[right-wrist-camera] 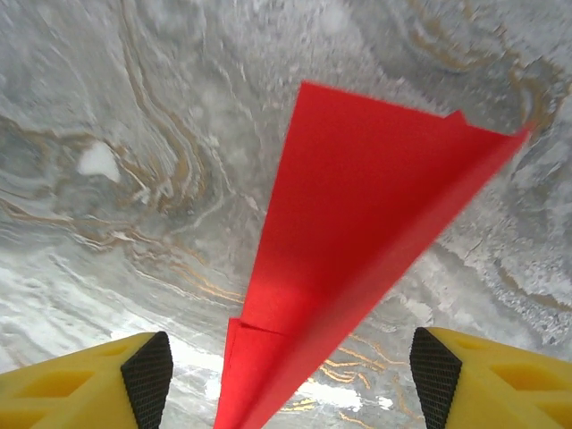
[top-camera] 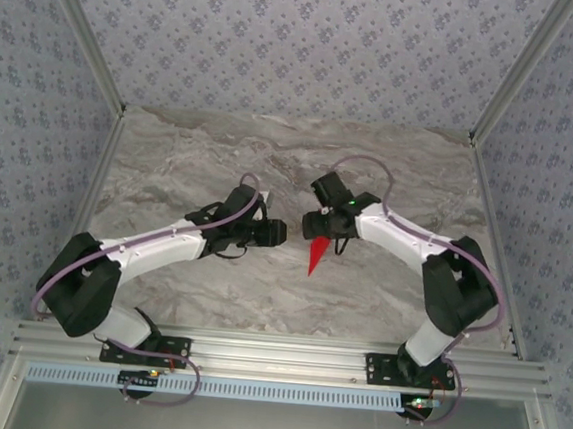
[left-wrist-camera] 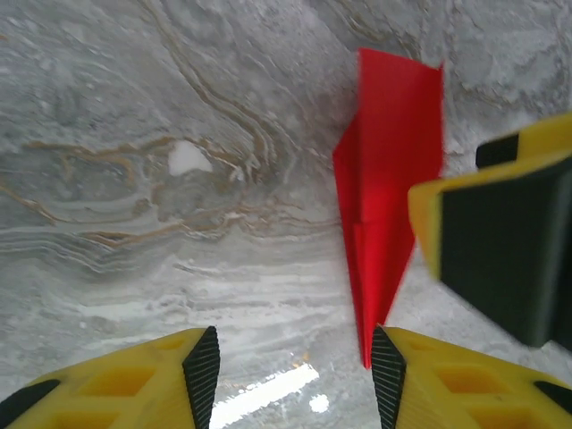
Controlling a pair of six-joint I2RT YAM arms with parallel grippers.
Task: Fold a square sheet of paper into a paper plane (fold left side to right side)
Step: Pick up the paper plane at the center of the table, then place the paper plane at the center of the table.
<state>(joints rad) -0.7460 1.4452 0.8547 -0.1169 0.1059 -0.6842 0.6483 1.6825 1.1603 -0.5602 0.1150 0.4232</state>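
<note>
The square sheet of paper now has the shape of a narrow red paper plane, lying on the marble table between the two arms with its sharp point toward the near edge. My left gripper is just left of it. In the left wrist view the plane runs down to the inner edge of the right pad; the left gripper is open and holds nothing. My right gripper hovers over the plane's wide end. Its jaws stand open with the plane passing between them, untouched.
Patterned walls and aluminium posts close in the table on three sides. An aluminium rail carries both arm bases along the near edge. A yellow finger of the right gripper stands close beside the left gripper.
</note>
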